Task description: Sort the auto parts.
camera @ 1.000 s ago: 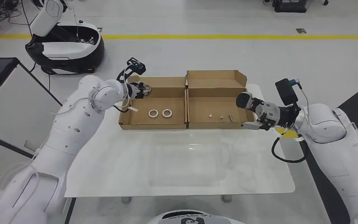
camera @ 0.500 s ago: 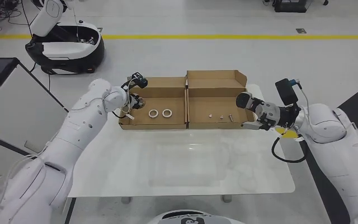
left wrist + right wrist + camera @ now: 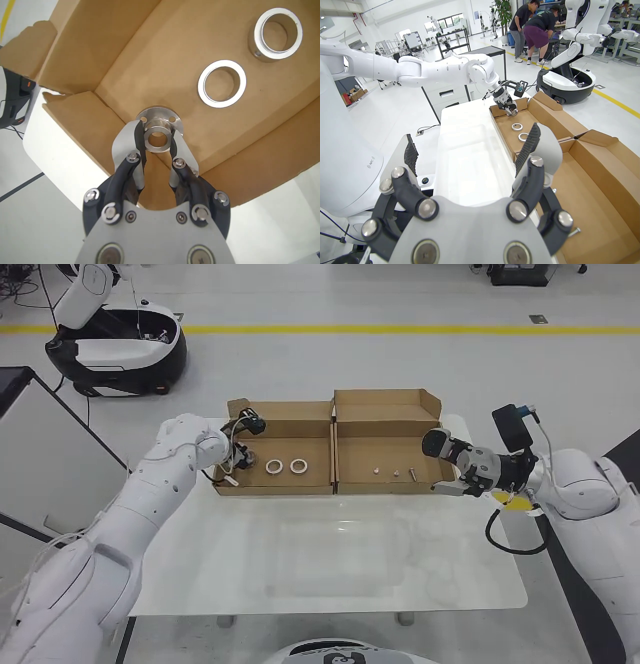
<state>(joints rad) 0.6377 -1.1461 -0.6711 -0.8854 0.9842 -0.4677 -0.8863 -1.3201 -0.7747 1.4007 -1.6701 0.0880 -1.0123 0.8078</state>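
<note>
Firmly, the left gripper (image 3: pixel 157 136) clamps a flanged part (image 3: pixel 156 113) at the left end of the left box (image 3: pixel 310 449), near a ring (image 3: pixel 203 85) and a collar (image 3: pixel 260 53). Small bolts (image 3: pixel 395 473) lie in the right box (image 3: pixel 385 454); at its right end the right gripper (image 3: pixel 472 135) hovers, spread apart.

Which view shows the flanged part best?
The left wrist view: the flanged part sits close up, clamped in the left gripper. The top view shows a speck; the right wrist view shows it far off.
</note>
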